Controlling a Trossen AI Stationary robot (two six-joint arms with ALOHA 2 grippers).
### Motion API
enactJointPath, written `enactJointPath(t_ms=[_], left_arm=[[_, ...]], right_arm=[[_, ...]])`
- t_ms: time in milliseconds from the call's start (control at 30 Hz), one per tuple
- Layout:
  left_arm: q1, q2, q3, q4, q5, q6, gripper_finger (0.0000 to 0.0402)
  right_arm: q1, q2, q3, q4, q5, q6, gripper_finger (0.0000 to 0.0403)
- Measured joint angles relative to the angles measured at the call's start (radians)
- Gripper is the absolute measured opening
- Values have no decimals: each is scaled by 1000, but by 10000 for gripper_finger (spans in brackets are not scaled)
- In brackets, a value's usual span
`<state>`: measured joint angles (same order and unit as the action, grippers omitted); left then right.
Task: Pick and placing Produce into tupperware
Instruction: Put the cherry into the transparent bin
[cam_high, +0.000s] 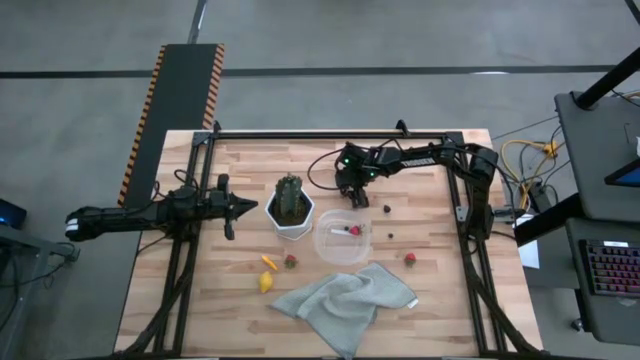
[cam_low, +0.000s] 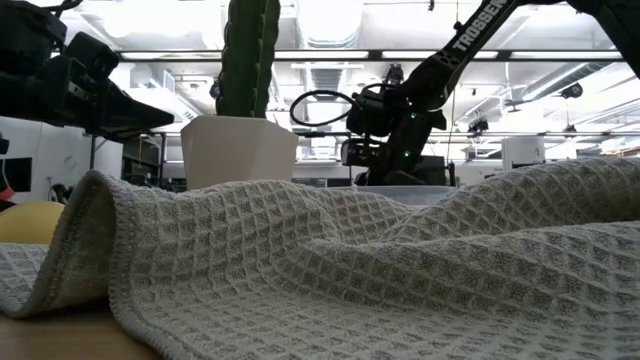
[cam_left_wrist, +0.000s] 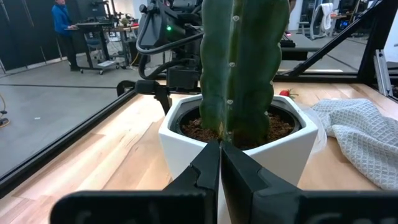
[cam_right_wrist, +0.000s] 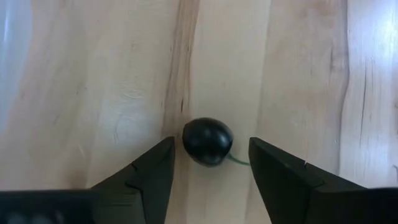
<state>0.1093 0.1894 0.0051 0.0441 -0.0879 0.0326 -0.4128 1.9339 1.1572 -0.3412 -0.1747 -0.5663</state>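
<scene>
A dark round berry (cam_right_wrist: 208, 141) lies on the wooden table between the two fingers of my right gripper (cam_right_wrist: 210, 148), which is open and slants down at it; each finger stands a little off the berry. This gripper (cam_high: 357, 200) is just beyond the far edge of the clear tupperware (cam_high: 326, 250), which has a red strawberry (cam_high: 353, 230) in it. Another dark berry (cam_high: 387, 209) lies to the right. Strawberries (cam_high: 410, 259) (cam_high: 290, 262) and yellow pieces (cam_high: 265, 283) lie nearer the front. My left gripper (cam_high: 240, 207) waits shut at the left, beside the cactus pot.
A green cactus in a white pot (cam_high: 290, 210) stands left of the tupperware, right in front of my left gripper (cam_left_wrist: 221, 149). A grey waffle cloth (cam_high: 345, 300) lies crumpled at the table's near edge. A strawberry and a dark berry lie on the wood to the right of the tub.
</scene>
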Motion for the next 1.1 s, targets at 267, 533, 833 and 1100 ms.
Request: enactJointPath(t_ms=[267, 533, 833, 1100], left_arm=[[0, 0, 0, 0, 0, 0, 0], [0, 0, 0, 0, 0, 0, 0], [0, 0, 0, 0, 0, 0, 0], [0, 0, 0, 0, 0, 0, 0]], right_arm=[[0, -1, 0, -2, -1, 16, 149], [0, -1, 0, -6, -1, 16, 93], [0, -1, 0, -7, -1, 16, 58], [0, -1, 0, -7, 0, 12, 32]])
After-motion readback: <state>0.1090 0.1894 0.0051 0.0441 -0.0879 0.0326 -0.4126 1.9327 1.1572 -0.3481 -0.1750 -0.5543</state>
